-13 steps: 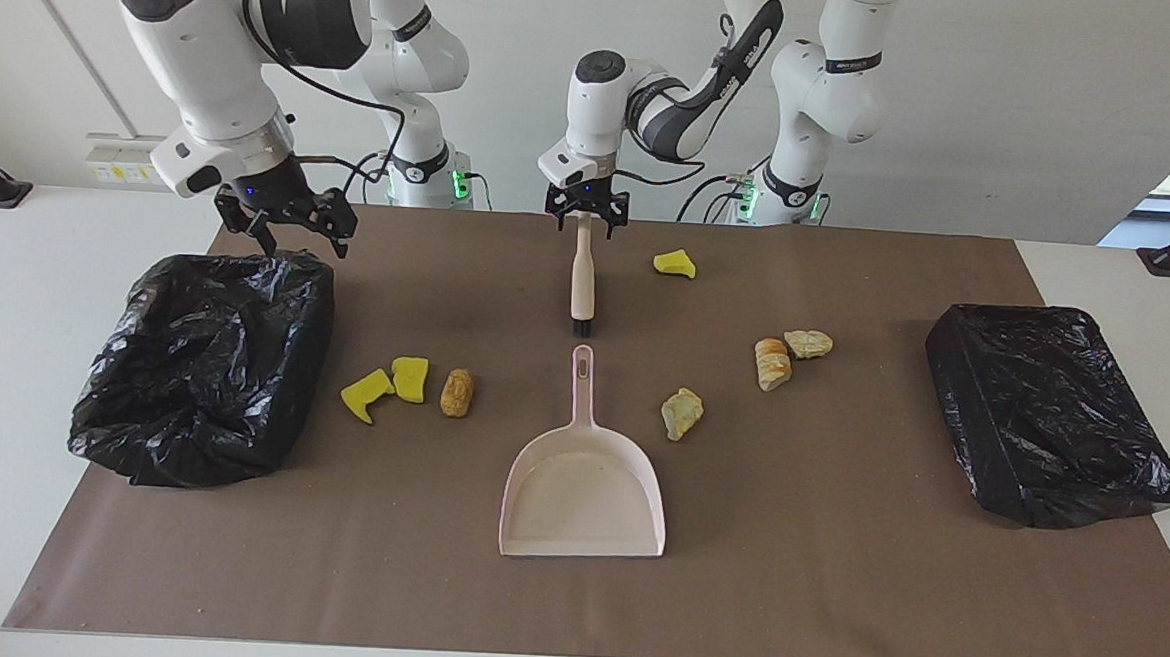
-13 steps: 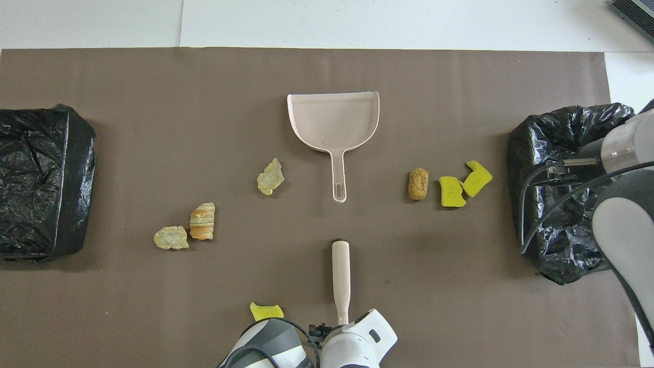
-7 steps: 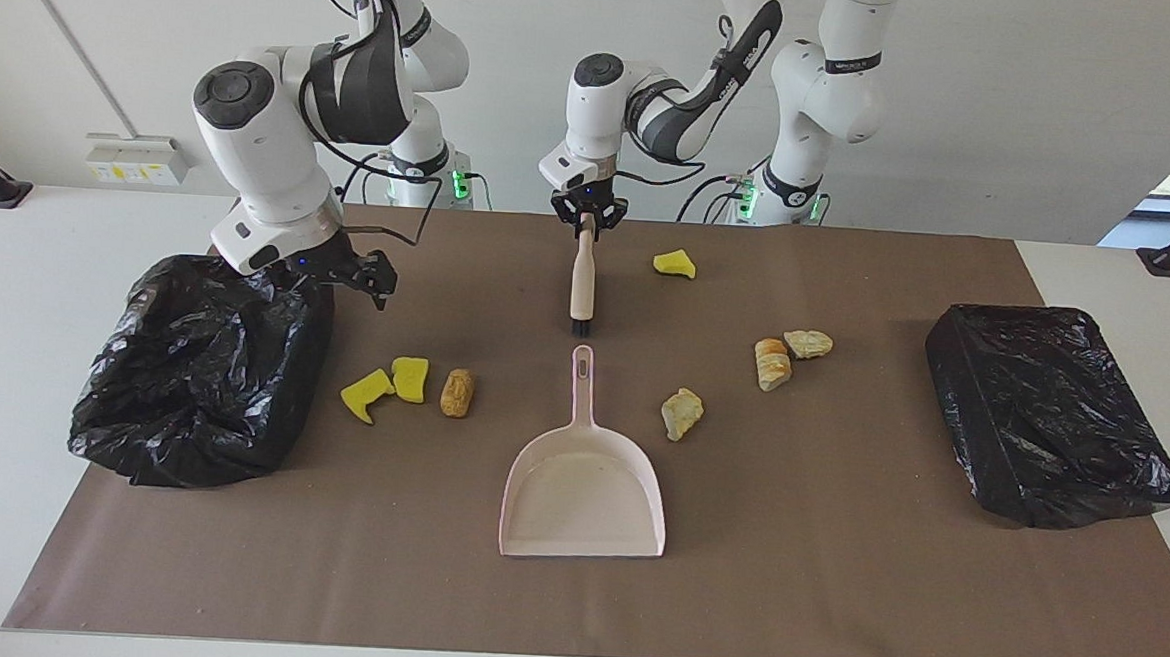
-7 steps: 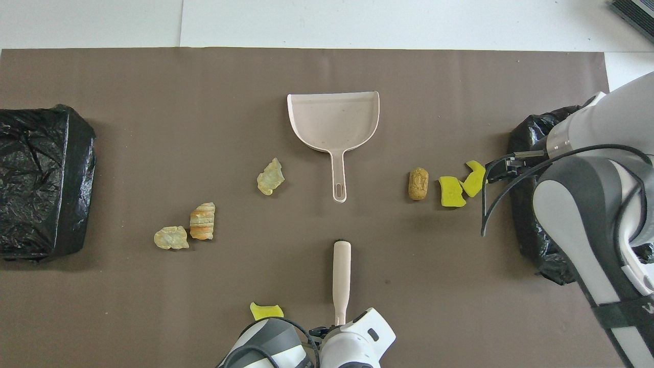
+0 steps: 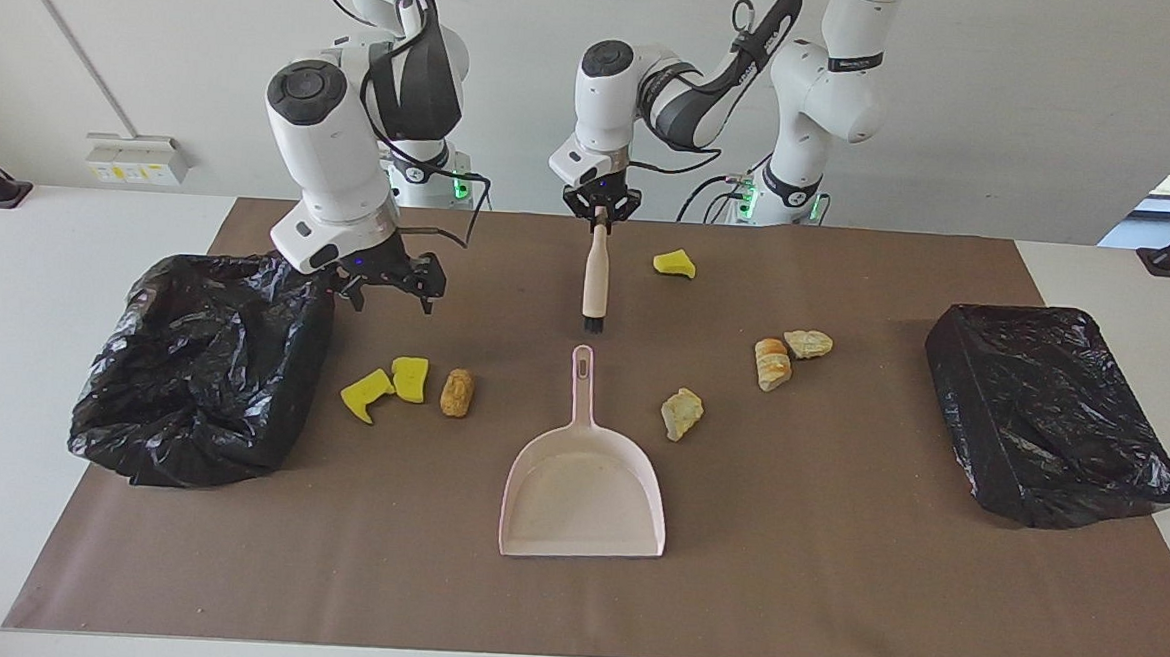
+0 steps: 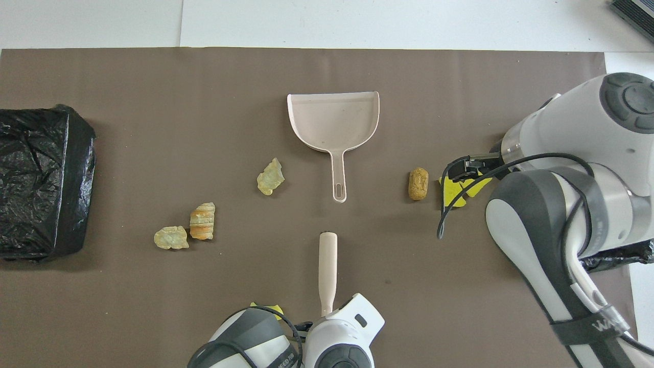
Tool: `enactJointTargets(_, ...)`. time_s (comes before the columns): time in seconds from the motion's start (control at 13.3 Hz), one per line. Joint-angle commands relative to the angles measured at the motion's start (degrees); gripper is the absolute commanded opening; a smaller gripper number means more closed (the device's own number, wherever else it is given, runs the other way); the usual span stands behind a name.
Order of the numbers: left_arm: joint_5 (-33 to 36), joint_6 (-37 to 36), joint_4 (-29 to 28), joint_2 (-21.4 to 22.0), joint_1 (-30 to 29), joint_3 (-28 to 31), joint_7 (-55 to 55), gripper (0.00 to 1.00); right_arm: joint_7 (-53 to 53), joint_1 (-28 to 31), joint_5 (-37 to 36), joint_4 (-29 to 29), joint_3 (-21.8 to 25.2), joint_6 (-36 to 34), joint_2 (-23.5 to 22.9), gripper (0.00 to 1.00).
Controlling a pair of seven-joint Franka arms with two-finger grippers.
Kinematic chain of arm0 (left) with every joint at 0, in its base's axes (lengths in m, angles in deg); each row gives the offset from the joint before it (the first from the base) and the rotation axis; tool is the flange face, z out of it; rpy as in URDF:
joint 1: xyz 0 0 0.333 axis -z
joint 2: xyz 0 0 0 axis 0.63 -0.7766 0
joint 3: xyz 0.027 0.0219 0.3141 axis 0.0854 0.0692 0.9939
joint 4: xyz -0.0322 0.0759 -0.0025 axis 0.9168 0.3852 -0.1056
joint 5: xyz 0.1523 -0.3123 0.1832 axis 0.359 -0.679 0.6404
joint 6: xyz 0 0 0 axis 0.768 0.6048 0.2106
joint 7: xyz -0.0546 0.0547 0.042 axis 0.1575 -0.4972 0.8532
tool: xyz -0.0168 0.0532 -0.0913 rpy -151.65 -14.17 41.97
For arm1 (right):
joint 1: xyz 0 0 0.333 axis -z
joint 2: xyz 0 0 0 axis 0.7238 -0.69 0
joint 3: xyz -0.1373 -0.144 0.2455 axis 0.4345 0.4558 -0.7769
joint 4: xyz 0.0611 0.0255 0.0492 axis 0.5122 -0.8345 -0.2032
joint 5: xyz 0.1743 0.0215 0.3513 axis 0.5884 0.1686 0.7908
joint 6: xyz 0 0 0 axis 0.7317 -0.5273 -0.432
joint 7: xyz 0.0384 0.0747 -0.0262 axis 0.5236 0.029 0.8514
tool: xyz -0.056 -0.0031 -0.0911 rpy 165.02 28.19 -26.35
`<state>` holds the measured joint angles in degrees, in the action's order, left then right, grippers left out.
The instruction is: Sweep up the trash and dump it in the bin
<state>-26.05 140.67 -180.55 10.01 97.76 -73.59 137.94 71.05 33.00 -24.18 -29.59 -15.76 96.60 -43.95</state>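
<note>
Brown matting (image 5: 832, 582) covers the white worktop (image 5: 4, 338). Clock directions below are read from the overhead view, centred on the handle tip of the one pinkish dustpan (image 5: 585, 489).

The one brush (image 5: 595, 274) is at six o'clock. The left gripper (image 5: 599, 207) has its fingers clenched on the brush's handle end, bristles pointing down at the mat.

The trash numbers seven pieces:
- The greenish lump (image 5: 682, 414) lies close in at nine.
- The striped orange lump (image 5: 771, 363) and the pale lump (image 5: 808, 343) touch each other between eight and nine.
- The brown lump (image 5: 457, 392) sits at three, with two yellow chunks (image 5: 409, 378) just outside it.
- The third yellow chunk (image 5: 675, 263) lies at seven, half hidden under the left wrist.

The right gripper (image 5: 392, 280) hangs over the mat beside those two chunks, fingers released and empty. From overhead it masks part of them.

Two black-bagged bins stand at the ends. One bin (image 5: 1051, 413) is at nine. The other bin (image 5: 202, 369) is at three, mostly covered from above by the right arm.
</note>
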Motion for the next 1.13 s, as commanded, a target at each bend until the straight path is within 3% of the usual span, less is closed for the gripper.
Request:
enactJointTargets(0.0, 3.79, -6.80, 0.56, 2.18, -4.56, -0.15, 0.10, 0.00, -2.15, -0.60, 1.22, -0.14, -0.25, 1.05, -0.52, 1.00)
enactJointTargets(0.15, 4.69, -8.58, 0.64, 4.46, -9.55, -0.15, -0.34, 0.00, -3.38, -2.17, 1.14, -0.05, -0.25, 1.66, -1.40, 1.00)
enactJointTargets(0.68, 4.78, -13.76, -0.41, 10.00, -27.67, -0.15, -15.52, 0.00, -9.51, -11.66, 2.02, 2.14, -0.69, 15.18, -8.95, 1.00)
enactJointTargets(0.9, 6.54, -13.76, -2.16, 10.71, -32.51, -0.15, -19.13, 0.00, -10.68, -13.78, 2.10, 7.40, -0.69, 17.22, -14.92, 1.00)
enactJointTargets(1.06, 6.54, -13.24, -5.92, 13.07, -36.11, -0.33, -22.82, 0.00, -10.94, -16.23, 2.36, 7.51, -1.21, 18.80, -17.30, 1.00)
